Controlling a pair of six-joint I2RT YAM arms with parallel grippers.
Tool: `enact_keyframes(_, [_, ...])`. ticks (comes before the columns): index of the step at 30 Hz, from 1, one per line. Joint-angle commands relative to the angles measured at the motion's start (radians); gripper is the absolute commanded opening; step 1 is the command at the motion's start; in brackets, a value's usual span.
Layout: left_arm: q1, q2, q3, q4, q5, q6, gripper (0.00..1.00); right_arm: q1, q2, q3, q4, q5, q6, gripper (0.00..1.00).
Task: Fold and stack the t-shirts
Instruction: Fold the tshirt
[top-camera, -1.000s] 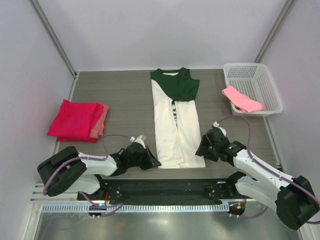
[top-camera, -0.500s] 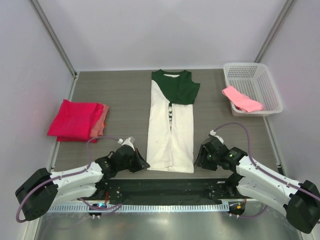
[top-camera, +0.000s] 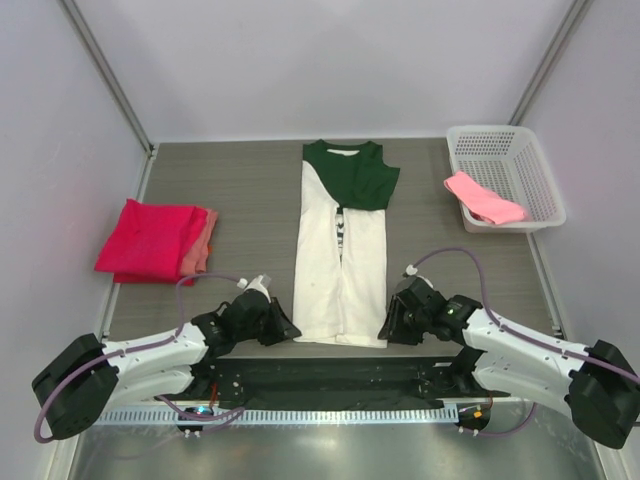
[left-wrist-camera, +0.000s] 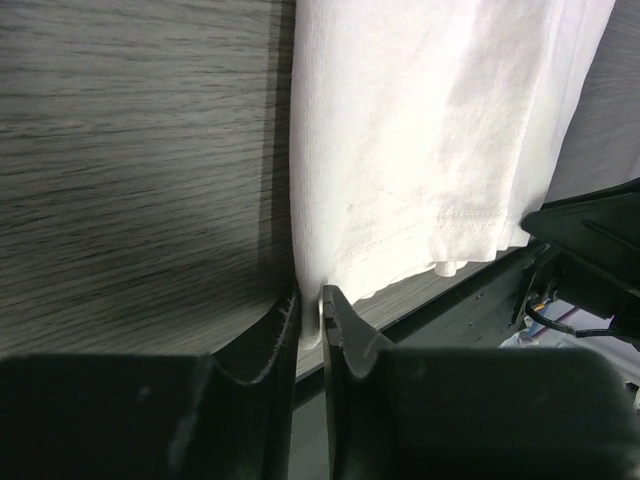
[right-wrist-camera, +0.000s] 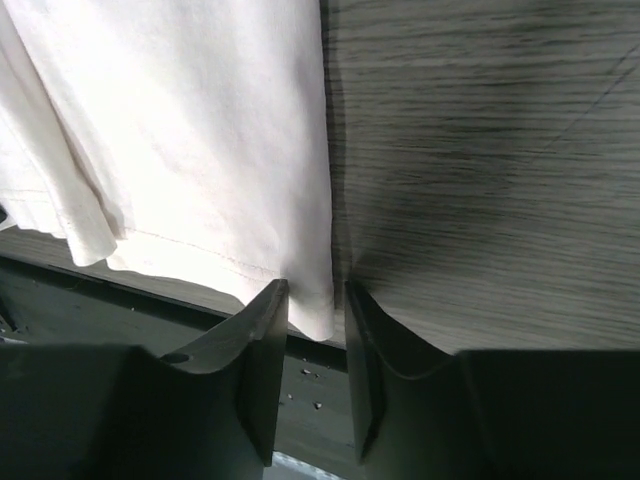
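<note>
soft cream tee (top-camera: 342, 275), a long strip, green end far; left gripper (left-wrist-camera: 311, 318) and right gripper (right-wrist-camera: 316, 312) close on its near hem

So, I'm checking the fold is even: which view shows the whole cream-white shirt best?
The top external view: the cream-white shirt lies there full length, green shoulders to hem, sides folded in. Each wrist view shows only the hem end, one corner between the fingers of the left gripper or the right gripper.
</note>
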Motion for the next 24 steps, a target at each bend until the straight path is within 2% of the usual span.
enact_keyframes(1, [0.003,0.014,-0.005,-0.068,0.01,0.027,0.16,0.017,0.033,-0.006,0.047,-0.004,0.015,0.34])
enact_keyframes(2, [0.001,0.014,-0.005,-0.068,0.012,0.027,0.12,0.022,0.036,-0.007,0.05,-0.007,0.016,0.31])
enact_keyframes(3, [0.003,0.013,-0.002,-0.069,0.015,0.029,0.09,0.028,0.033,-0.006,0.048,-0.01,0.018,0.15])
enact_keyframes(5, [0.003,0.007,-0.001,-0.071,0.025,0.03,0.0,0.029,0.018,-0.003,0.044,-0.015,0.022,0.01])
enact_keyframes(12, [0.013,-0.036,0.065,-0.101,0.071,0.039,0.0,0.031,-0.07,0.089,-0.022,0.048,0.006,0.01])
enact_keyframes(16, [0.095,-0.018,0.201,-0.178,0.088,0.096,0.0,0.029,-0.047,0.206,-0.059,0.207,-0.019,0.01])
enact_keyframes(20, [0.174,0.054,0.341,-0.229,0.079,0.168,0.0,-0.006,0.048,0.368,-0.06,0.285,-0.082,0.01])
enact_keyframes(24, [0.292,0.188,0.484,-0.236,0.133,0.214,0.0,-0.138,0.204,0.499,-0.051,0.279,-0.177,0.01])
